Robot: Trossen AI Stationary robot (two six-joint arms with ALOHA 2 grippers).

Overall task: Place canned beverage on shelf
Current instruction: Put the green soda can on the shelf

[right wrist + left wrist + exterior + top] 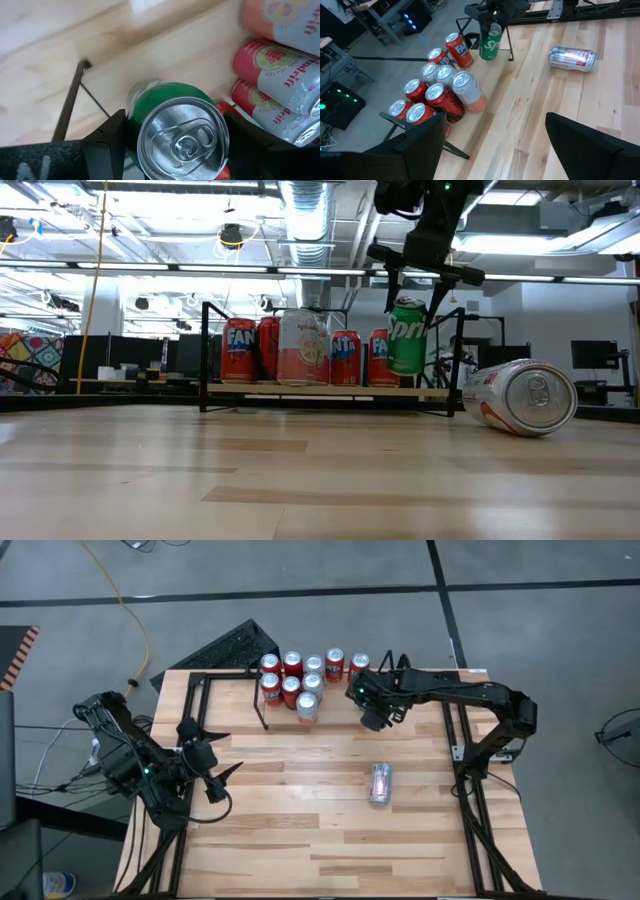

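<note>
Our right gripper [408, 292] is closed around the upper part of the green can [407, 336], one finger on each side just under the rim, as the right wrist view shows. We hold the can upright, lifted clear of the boards, at the right end of the shelf [262, 712] near the table's far edge, close beside the red cans [345, 358] already standing there.

Our left gripper [212, 772] waits with its fingers spread wide and nothing between them, over the table's left edge.

The risk we see is in the lowering. The can hangs right beside the rack's end loop and the nearest red can, so coming down slightly off line could catch its base on a rod or nudge a neighbour. A tilted release could tip it over.

The green can looks undented, its silver top and pull tab intact, white lettering on the side.

A pale can [303, 347] stands at the front of the row, and a silver can [381, 783] lies on its side well apart, toward the table's right-hand middle.
</note>
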